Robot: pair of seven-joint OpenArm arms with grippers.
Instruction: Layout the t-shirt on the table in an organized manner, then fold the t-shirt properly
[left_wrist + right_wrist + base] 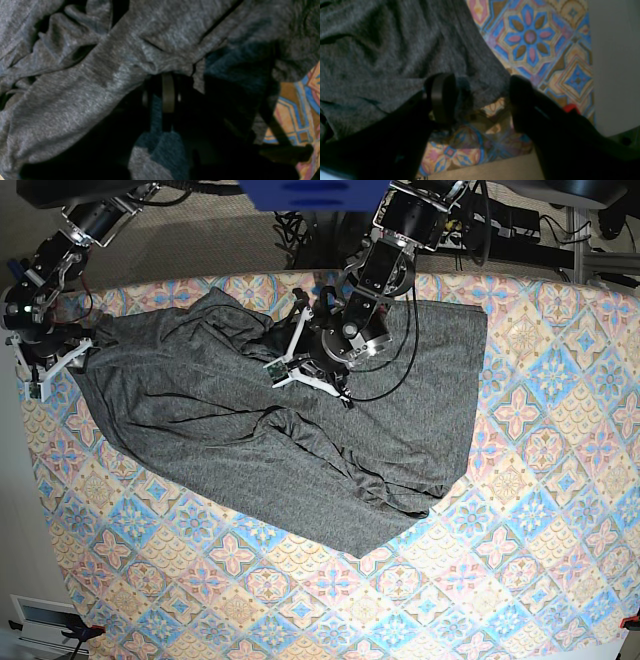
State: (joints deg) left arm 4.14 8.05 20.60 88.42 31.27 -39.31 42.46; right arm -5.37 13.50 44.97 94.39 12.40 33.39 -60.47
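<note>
The dark grey t-shirt (pixel 300 450) lies crumpled and wrinkled across the back left part of the patterned table (pixel 520 560). My left gripper (pixel 290 355) is down on the shirt's upper middle. In the left wrist view the left gripper (pixel 157 97) has its jaws close together, with a fold of the t-shirt (pixel 100 75) pinched between them. My right gripper (pixel 62 360) is at the shirt's far left edge. In the right wrist view the right gripper (pixel 482 97) stands open, straddling the hem of the t-shirt (pixel 395 50) above the table (pixel 530 37).
The table's left edge runs close beside my right gripper, with pale floor (pixel 615 62) beyond it. A small red piece (pixel 570 108) shows by the right finger. Cables and arm bases (pixel 480 220) crowd the back edge. Bare tile pattern (pixel 300 600) spans the front and right.
</note>
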